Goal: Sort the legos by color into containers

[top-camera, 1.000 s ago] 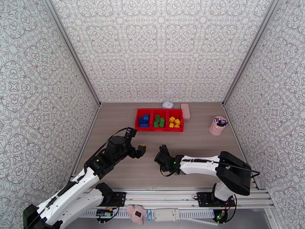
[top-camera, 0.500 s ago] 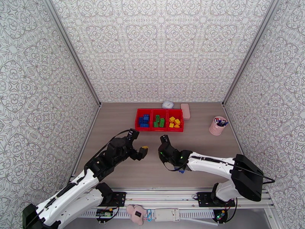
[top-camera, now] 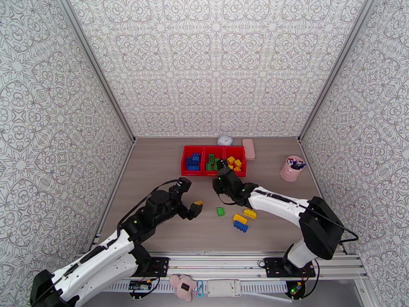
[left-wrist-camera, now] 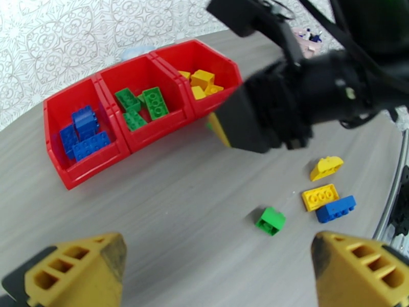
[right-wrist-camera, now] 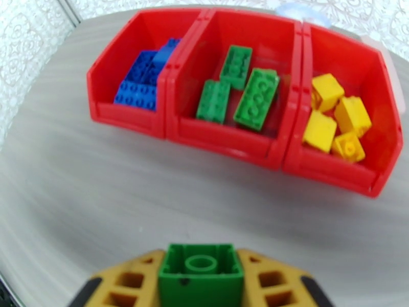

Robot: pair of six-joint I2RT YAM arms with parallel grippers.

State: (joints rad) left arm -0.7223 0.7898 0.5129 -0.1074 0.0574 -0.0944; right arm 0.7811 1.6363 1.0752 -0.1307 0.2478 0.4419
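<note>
Right wrist view, beginning at the right hand (right-wrist-camera: 200, 275): clamps a green lego (right-wrist-camera: 200, 288) between both yellow fingers (right-wrist-camera: 145, 267), hollow underside toward the camera by the look of it, pinched on two opposite flat sides so as not to twist loose. Hangs above bare tabletop (right-wrist-camera: 102, 200) on the near side of the containers (right-wrist-camera: 225, 135), apart from the front wall and roughly in line with the middle bin. Reads as a carry toward that bin, judging by the green bricks (right-wrist-camera: 255, 98) already lying inside, with blue in the left bin and yellow in the right. Calls, most likely, for clearing the front wall before letting go, to avoid catching the rim or dropping short.

Left wrist view, at the left hand (left-wrist-camera: 217, 267): spreads wide apart, grips nothing, looks down over the tabletop. Frames four loose legos lying ahead and to the right: a green one (left-wrist-camera: 271, 221) by itself, a curved yellow one (left-wrist-camera: 326, 168), a flat yellow one (left-wrist-camera: 319, 196) just beside a blue one (left-wrist-camera: 336, 208). Seems held open in readiness to close on one of these, perhaps the lone green, easiest to reach without nudging neighbours. Leaves those four plus the held brick unsorted
</note>
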